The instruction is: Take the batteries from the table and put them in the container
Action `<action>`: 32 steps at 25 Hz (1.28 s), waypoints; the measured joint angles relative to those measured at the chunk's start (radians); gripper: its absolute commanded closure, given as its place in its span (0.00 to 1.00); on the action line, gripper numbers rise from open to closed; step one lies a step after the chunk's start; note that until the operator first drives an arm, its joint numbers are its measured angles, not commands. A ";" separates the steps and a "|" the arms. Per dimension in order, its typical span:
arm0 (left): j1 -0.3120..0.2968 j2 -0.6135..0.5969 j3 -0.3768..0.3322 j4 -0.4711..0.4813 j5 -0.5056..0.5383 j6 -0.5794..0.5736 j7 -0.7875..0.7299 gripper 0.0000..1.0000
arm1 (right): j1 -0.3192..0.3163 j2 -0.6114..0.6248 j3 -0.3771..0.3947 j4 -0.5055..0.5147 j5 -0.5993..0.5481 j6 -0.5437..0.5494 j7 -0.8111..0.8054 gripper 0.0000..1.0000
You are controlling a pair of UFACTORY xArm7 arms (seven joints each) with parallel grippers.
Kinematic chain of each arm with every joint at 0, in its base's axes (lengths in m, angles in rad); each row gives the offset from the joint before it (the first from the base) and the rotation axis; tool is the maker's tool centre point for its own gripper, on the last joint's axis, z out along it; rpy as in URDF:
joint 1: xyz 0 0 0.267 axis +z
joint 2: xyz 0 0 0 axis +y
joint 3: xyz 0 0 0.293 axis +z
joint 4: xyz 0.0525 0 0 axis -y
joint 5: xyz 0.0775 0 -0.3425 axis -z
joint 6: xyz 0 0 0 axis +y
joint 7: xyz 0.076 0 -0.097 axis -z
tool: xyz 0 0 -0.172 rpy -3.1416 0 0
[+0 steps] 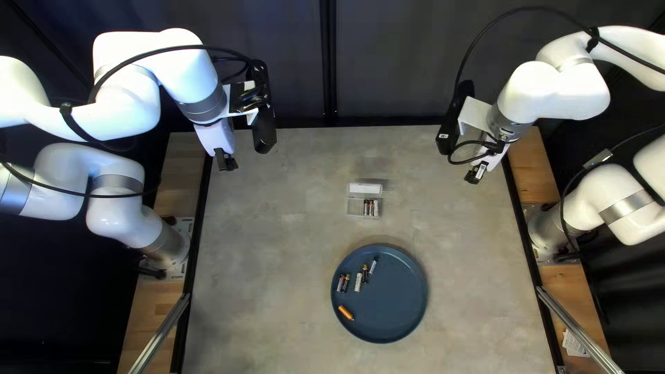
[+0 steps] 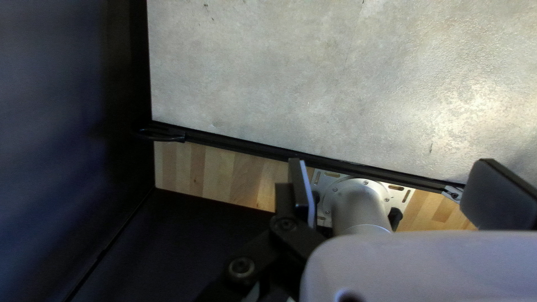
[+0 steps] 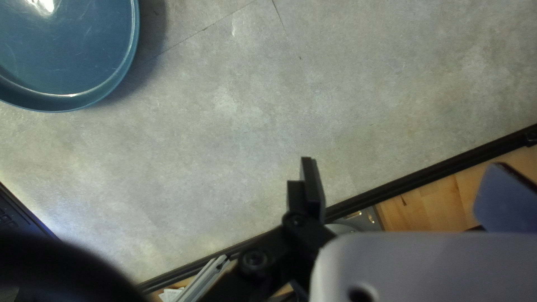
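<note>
In the top left view my left gripper hangs over the table's far left corner, and my right gripper is raised near the far right edge. A small clear container with its lid open lies between them, several batteries at its right side. The blue plate nearer the front bears several dark and silver batteries and one orange battery. In the left wrist view my left gripper has its fingers wide apart and nothing between them; my right gripper looks the same in its own view.
Black rails border the table on both sides, with wooden strips beyond. Dark curtains hang behind the far edge. Part of the plate's rim and a black keyboard-like object show in the right wrist view.
</note>
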 measured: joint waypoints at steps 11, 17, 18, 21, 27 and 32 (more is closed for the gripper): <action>-0.038 0.256 -0.218 0.145 -0.121 -0.159 -0.555 0.00 | 0.000 0.000 0.000 0.000 0.000 0.000 0.000 0.00; -0.041 0.266 -0.226 0.149 -0.127 -0.169 -0.573 0.00 | -0.020 -0.034 0.011 0.017 -0.024 0.048 -0.025 0.00; -0.039 0.271 -0.225 0.152 -0.131 -0.171 -0.577 0.00 | -0.035 -0.053 0.011 0.031 -0.040 0.074 -0.044 0.00; -0.032 0.311 -0.230 0.171 -0.135 -0.214 -0.637 0.00 | -0.076 -0.096 -0.014 0.074 -0.088 0.128 -0.113 0.00; -0.051 0.498 -0.299 0.221 -0.086 -0.378 -0.873 0.00 | -0.101 -0.093 -0.075 0.092 -0.124 0.109 -0.139 0.00; -0.066 0.676 -0.311 0.282 -0.024 -0.514 -0.917 0.00 | -0.100 -0.089 -0.079 0.088 -0.123 0.102 -0.134 0.00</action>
